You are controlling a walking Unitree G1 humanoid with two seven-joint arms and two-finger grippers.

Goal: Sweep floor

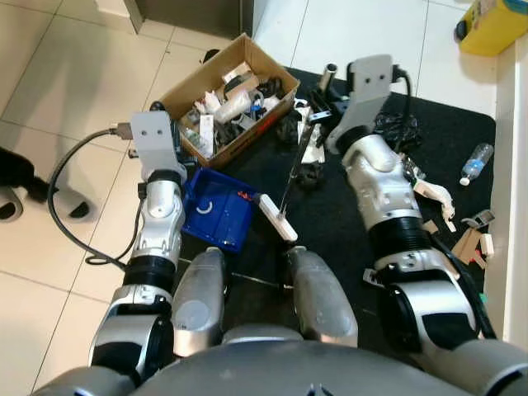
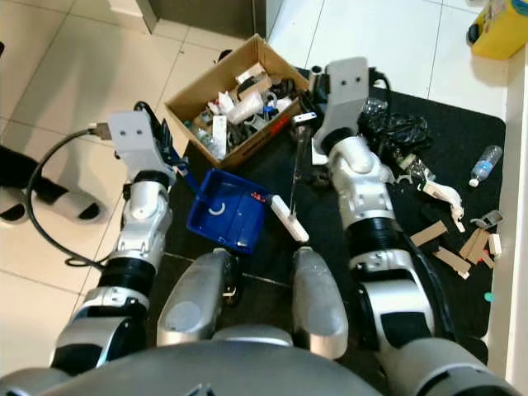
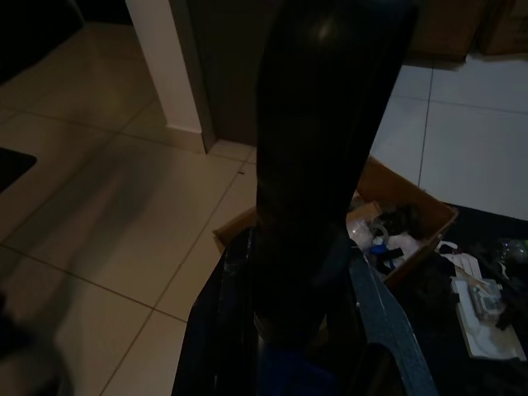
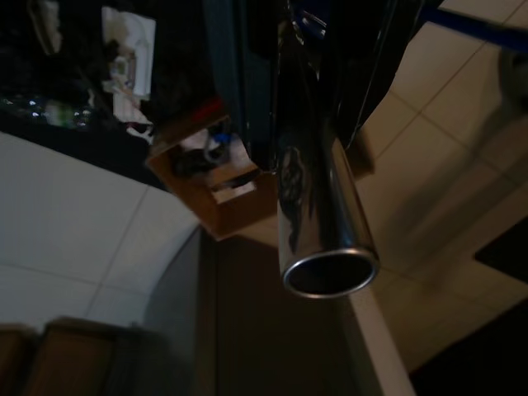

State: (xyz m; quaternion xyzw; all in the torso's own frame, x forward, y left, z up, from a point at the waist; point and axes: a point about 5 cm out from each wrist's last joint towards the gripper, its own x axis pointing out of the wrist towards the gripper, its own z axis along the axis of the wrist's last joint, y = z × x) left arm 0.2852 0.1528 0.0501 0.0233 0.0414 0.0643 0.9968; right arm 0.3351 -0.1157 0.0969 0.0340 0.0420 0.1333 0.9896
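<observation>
My left gripper (image 1: 176,151) is shut on the dark handle (image 3: 322,165) of a blue dustpan (image 1: 216,210), which rests at the left edge of the black mat (image 1: 346,223). My right gripper (image 1: 320,106) is shut on the shiny metal pole (image 4: 318,214) of a small broom. Its thin shaft (image 1: 294,165) slants down to a white head (image 1: 276,217) lying on the mat just right of the dustpan. Litter lies on the mat: a plastic bottle (image 1: 476,162), cardboard scraps (image 1: 469,241), white bits (image 1: 436,194) and a black bag (image 1: 396,128).
An open cardboard box (image 1: 231,95) full of clutter stands on the mat's far left corner. A yellow container (image 1: 495,25) sits at the far right by a white wall edge. Slippers (image 1: 16,202) are on the tiles to my left, and a black cable loops beside my left arm.
</observation>
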